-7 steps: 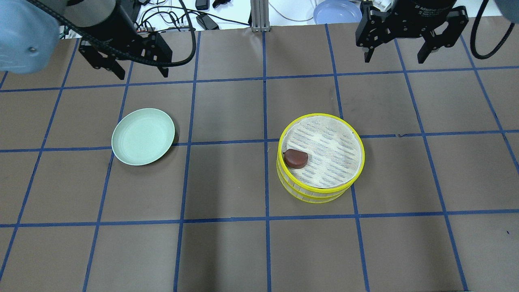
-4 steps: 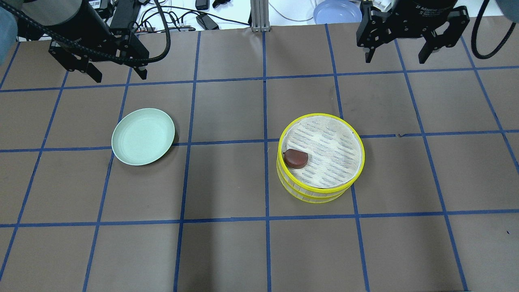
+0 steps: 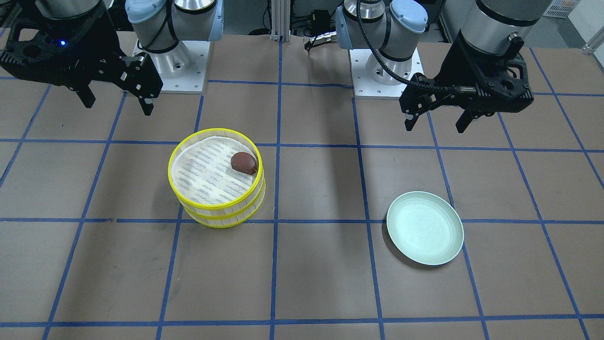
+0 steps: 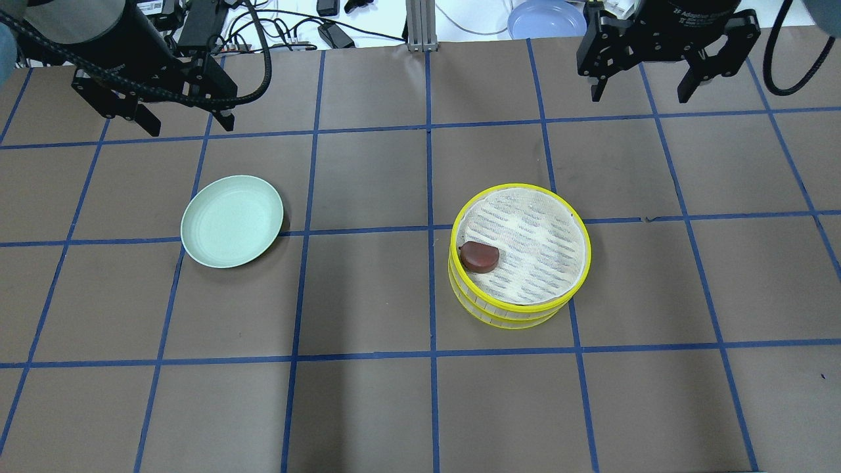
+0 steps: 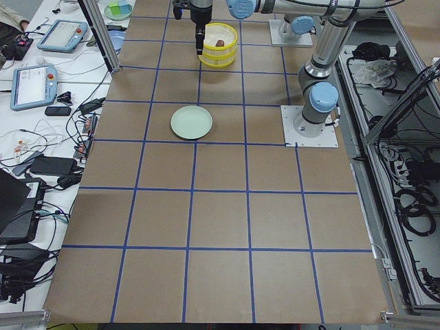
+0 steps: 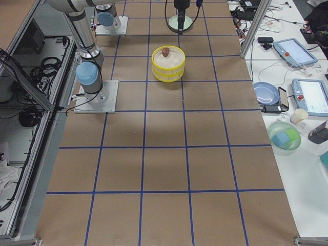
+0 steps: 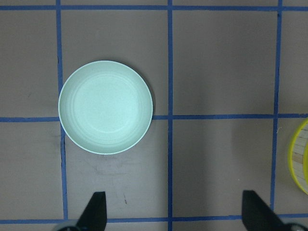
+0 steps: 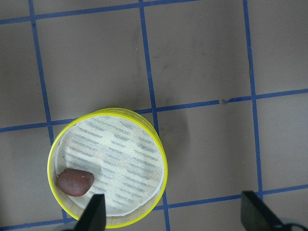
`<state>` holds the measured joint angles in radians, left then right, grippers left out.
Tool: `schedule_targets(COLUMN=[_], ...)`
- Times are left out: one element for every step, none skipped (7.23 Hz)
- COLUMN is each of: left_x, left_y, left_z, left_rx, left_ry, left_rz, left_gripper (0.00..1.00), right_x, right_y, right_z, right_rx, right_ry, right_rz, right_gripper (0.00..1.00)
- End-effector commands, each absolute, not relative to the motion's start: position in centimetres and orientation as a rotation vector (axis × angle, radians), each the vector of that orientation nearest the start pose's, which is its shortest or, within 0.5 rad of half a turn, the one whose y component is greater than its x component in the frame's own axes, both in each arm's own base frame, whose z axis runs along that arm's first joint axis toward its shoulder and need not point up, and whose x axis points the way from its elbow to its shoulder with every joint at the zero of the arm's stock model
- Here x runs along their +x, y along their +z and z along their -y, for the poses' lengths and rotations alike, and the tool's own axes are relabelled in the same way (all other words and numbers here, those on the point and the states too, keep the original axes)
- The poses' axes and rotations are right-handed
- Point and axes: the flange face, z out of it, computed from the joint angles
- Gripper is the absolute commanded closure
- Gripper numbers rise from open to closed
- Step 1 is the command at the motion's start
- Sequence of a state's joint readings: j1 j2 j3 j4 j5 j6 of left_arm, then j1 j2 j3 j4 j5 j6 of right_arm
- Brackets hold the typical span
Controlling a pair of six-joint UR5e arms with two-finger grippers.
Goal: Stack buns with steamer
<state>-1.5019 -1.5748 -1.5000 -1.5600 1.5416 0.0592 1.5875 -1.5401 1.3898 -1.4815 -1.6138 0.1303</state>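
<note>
While the right hand (image 4: 638, 92) stayed parked, wide open and empty, the left hand (image 4: 188, 123), equally spread and empty, had drifted outward beyond the pale green round plate (image 4: 232, 221). The glossy reddish-brown bun (image 4: 479, 257) lay in the top tier of the yellow-rimmed stacked steamer (image 4: 509, 314). Both arms clear suggested the stacking was finished, though no cream bun showed.

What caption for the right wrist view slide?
Glossy reddish-brown rounded bun lying in cloth-lined round yellow steamer, seen past the open right gripper.
</note>
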Motion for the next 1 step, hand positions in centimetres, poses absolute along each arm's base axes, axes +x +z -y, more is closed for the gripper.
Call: schedule_targets(left_x=[-10.25], left_y=[52.17], left_z=[50.78], left_rx=[-0.01], left_ry=[-0.124], left_rz=[-3.166], left_gripper=[0.0], right_x=[13.75], right_y=[55.34], right_z=[50.34], right_rx=[0.182], right_ry=[-0.102], right_rz=[-3.173], right_gripper=[0.0])
